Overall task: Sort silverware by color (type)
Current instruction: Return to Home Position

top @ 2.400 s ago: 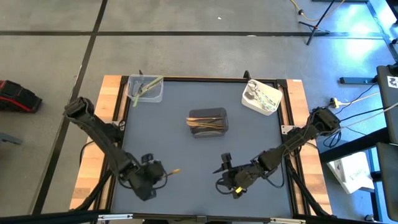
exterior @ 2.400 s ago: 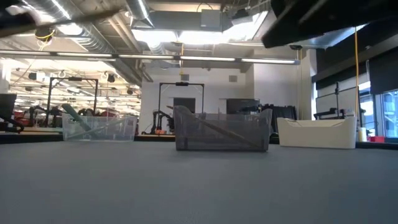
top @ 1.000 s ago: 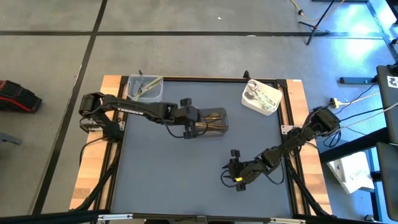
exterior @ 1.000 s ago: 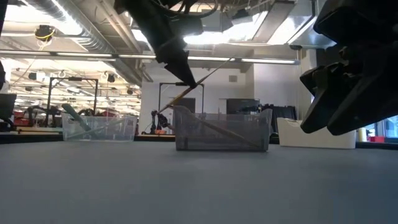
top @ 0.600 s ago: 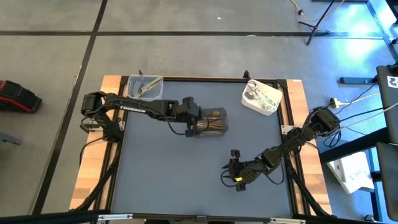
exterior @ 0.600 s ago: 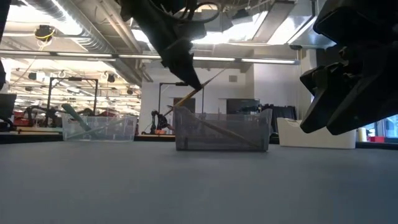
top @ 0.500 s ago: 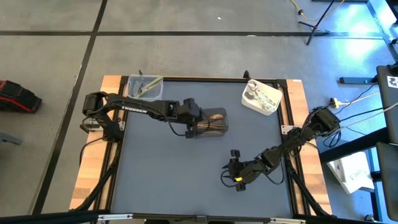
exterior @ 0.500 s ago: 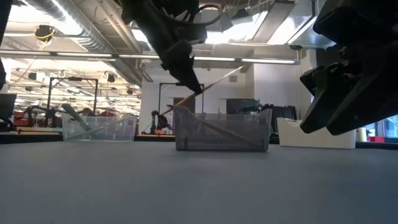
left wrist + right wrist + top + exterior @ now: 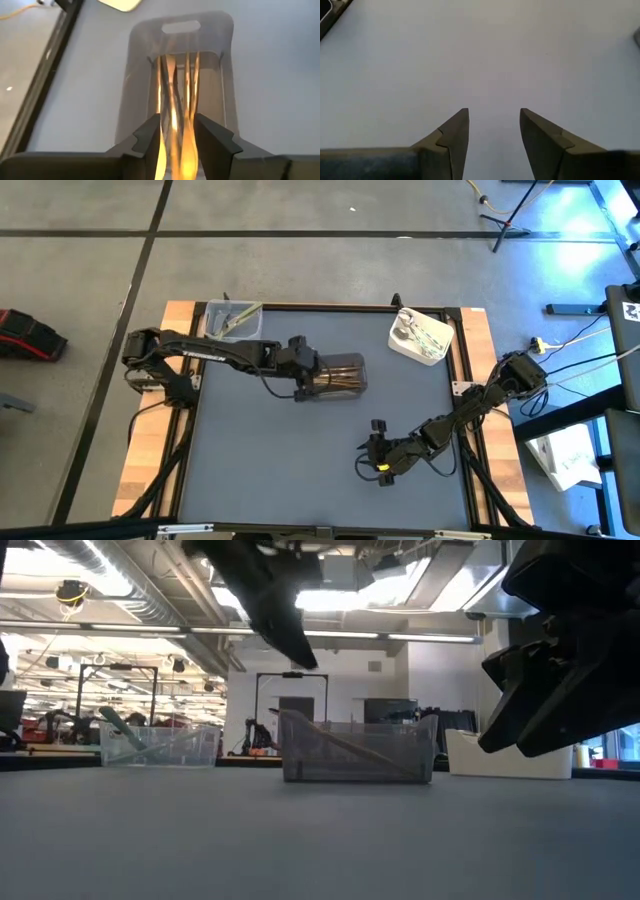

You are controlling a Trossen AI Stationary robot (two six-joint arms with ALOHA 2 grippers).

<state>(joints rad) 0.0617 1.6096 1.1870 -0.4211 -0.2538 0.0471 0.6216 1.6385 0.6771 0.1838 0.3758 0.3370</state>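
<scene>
Silverware [image 9: 338, 376] sits in three bins, none loose on the surface [image 9: 280, 470].

- Gold pieces [image 9: 176, 85]: several lie lengthwise, side by side, inside the dark grey bin [image 9: 362, 366] at mid-surface. From the low view one rests on a slant against the bin's wall.
- Green pieces [image 9: 238, 317]: in the clear bin [image 9: 256, 336] at the far left corner, one long piece sticking out over the rim.
- Pale pieces [image 9: 422, 332]: in the white bin [image 9: 398, 340] at the far right corner. Individual types are too small to tell.

Left end effector [image 9: 177, 134]: released, fingers apart and gripping nothing. It hangs over the left end of the dark grey bin, clear of the rim in the low view, and the gold pieces show in the gap between its fingers. The arm reaches in from the left edge of the surface.

Right end effector [image 9: 492, 131]: released, fingers spread over bare surface and holding nothing. It sits low near the front, right of centre and well apart from all three bins, with the arm folded back toward the right edge.
</scene>
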